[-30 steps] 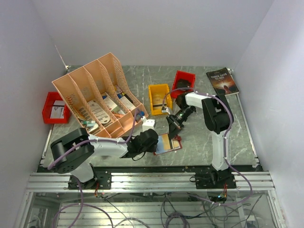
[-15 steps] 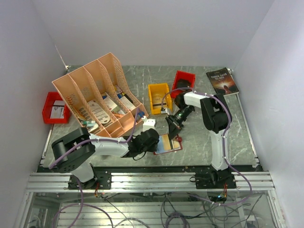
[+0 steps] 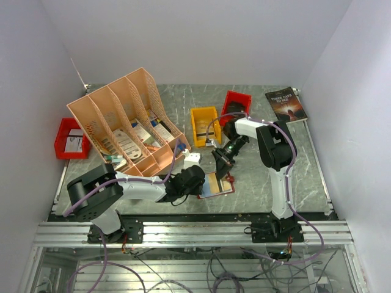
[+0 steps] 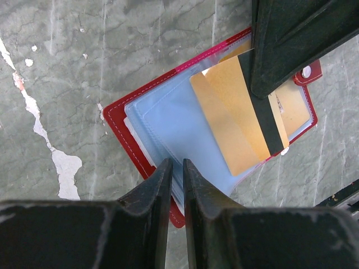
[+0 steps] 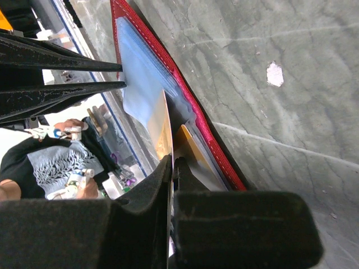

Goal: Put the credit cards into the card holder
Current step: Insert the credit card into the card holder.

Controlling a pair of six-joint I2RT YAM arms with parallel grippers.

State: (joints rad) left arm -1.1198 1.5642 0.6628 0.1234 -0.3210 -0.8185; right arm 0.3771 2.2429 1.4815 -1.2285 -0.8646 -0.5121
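The red card holder (image 4: 119, 120) lies open on the grey table, its clear pockets up, at front centre in the top view (image 3: 217, 184). My left gripper (image 4: 175, 168) is slightly open at the left edge of its clear pocket leaves. My right gripper (image 5: 173, 162) is shut on an orange-yellow credit card (image 4: 230, 120) with a black stripe. The card's lower end lies over the holder's pockets, edge-on in the right wrist view (image 5: 165, 126). Another orange card (image 4: 295, 107) sits in a pocket near the snap stud. In the top view the right gripper (image 3: 222, 160) is just above the holder, the left gripper (image 3: 198, 183) at its left.
A peach file organizer (image 3: 125, 122) with leaflets stands at the back left. A yellow bin (image 3: 204, 125) and a red bin (image 3: 236, 104) sit behind the holder, and another red bin (image 3: 70, 139) at far left. A dark book (image 3: 286, 104) lies at back right.
My right gripper with the orange card has stayed over the holder. My left gripper has stayed on the holder's edge.
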